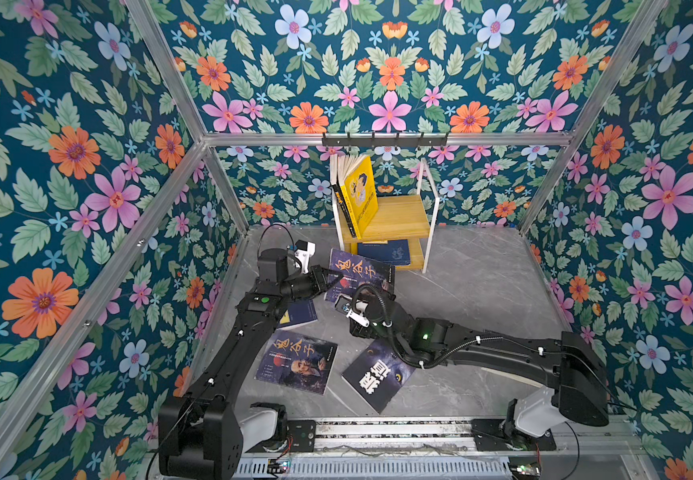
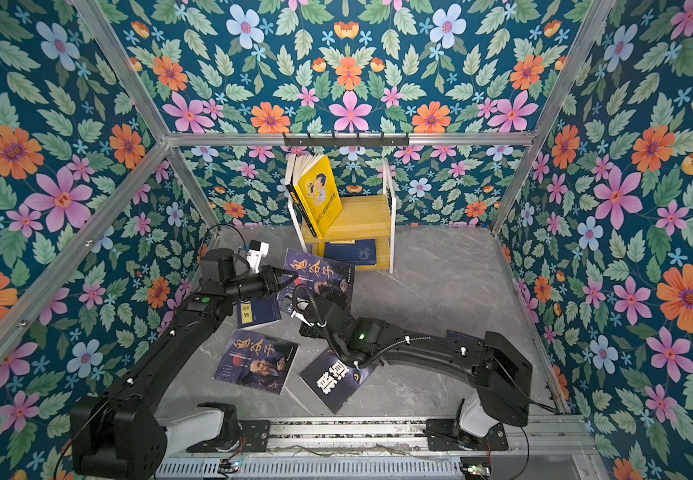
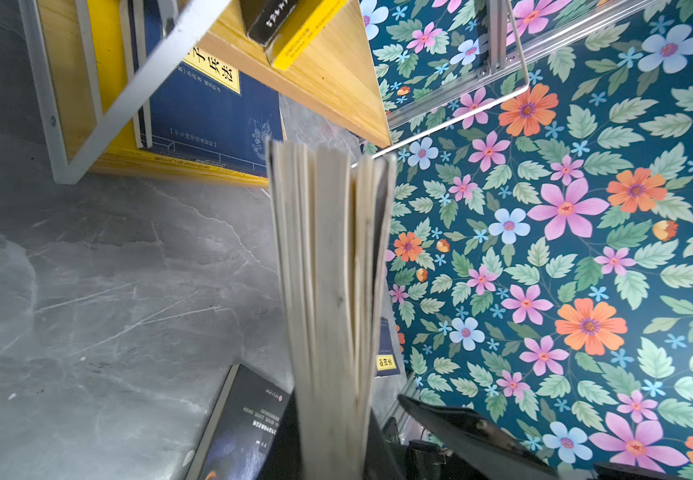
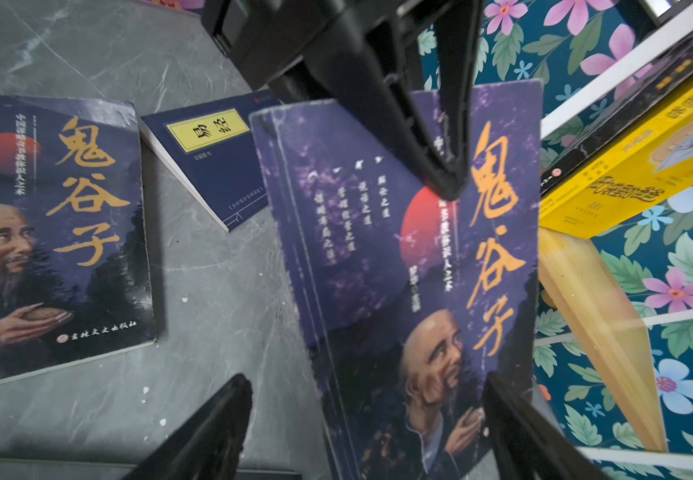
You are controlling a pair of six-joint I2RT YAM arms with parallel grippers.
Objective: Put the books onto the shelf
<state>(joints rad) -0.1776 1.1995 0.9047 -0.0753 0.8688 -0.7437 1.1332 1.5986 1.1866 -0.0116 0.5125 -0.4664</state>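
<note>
Clamping tilted portrait book, left claw, right claw spread around it

— The arms?
— Left arm and right arm: black, boxy links, each with a white housing at the silver rail.
— Details?
— A green light on each, white cable clips, the right one's ribbed hose far from the rail, a black tapered left gripper.

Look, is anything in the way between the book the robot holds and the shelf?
Nothing visible does. The left hand holds the portrait book right before the shelf. The yellow book leans at the left end of its top board; the rest is bare.
</note>
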